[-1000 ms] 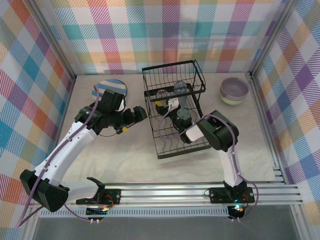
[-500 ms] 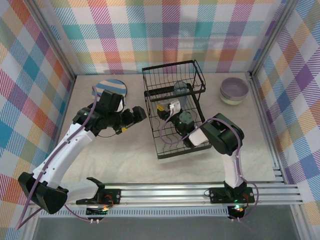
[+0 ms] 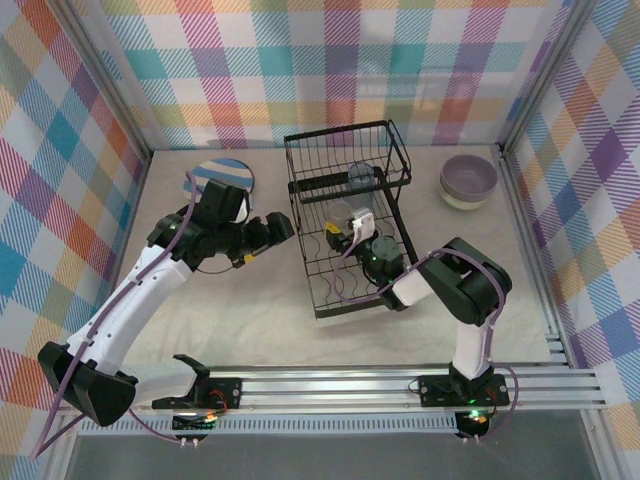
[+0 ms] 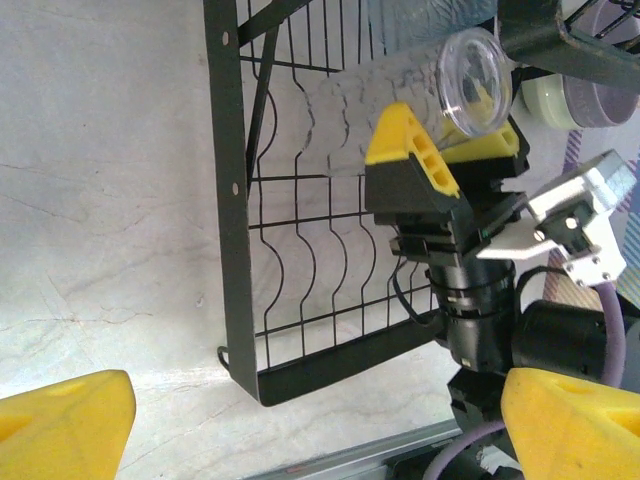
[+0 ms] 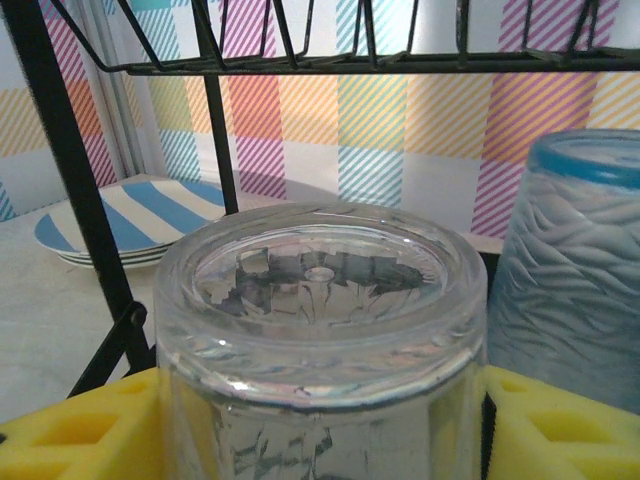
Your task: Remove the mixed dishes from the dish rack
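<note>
The right gripper (image 4: 442, 150) was inside the rack (image 3: 330, 300), over the low wavy part. Its yellow fingers (image 4: 405, 148) were closed on a clear tumbler (image 4: 390, 105), one on each side, near the thick bottom end. The tumbler (image 3: 340, 222) was upside down in this grip. I could not tell if it touched the wires. Just beside it, in the tall basket part, a blue tumbler (image 5: 570, 270) stood.

The left gripper (image 3: 272, 228) hung over the table (image 3: 250, 310), just left of the rack, with its jaws wide apart and nothing between them.

Striped plates (image 3: 222, 174) lay in a stack on the table behind the left arm. Two bowls (image 3: 468, 182), one inside the other, sat well apart on the right side.
</note>
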You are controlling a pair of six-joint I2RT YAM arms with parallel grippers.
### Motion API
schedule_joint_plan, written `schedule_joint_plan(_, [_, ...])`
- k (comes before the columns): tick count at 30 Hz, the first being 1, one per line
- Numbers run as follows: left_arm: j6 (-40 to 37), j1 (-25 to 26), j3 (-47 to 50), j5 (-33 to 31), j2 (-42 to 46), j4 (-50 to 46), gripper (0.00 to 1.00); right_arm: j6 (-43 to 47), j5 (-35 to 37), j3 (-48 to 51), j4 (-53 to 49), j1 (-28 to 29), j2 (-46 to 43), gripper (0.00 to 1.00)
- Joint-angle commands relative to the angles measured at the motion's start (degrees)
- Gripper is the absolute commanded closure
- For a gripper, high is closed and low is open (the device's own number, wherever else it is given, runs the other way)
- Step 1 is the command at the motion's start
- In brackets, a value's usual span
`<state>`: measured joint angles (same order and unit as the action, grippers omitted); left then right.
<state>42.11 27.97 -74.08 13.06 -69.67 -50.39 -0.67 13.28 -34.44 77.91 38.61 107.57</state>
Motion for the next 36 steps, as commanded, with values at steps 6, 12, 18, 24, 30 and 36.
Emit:
schedule_joint_plan(6, [-0.91, -0.61, 0.99, 1.67, 0.07, 4.45, 0.06, -4.19, 4.45, 6.09, -1.95, 0.41, -9.36, 0.38])
schedule_joint_plan(12, [-0.69, -0.55, 2.96, 2.12, 1.27, 6.93, 0.05, -7.15, 6.90, 8.27, -9.95, 0.21, -15.56, 0.40])
schedule_joint_plan(18, [-1.56, -0.54, 4.41, 2.67, 2.56, 8.61, 0.05, -10.75, 8.32, 8.91, -21.48, -0.37, -23.58, 0.41])
schedule_joint_plan(24, [-1.86, -0.54, 7.57, 4.12, 4.03, 12.38, 0.05, -16.56, 10.30, 8.13, -32.80, -2.41, -30.98, 0.43])
schedule_joint_plan(30, [-3.01, -0.54, 9.70, 5.81, 5.33, 16.64, 0.04, -24.16, 11.07, 6.37, -40.28, -4.83, -34.14, 0.44])
schedule_joint_plan(36, [-5.82, -0.46, 13.05, 7.30, 8.27, 22.41, 0.04, -31.96, 13.41, 2.34, -52.42, -6.19, -37.98, 0.47])
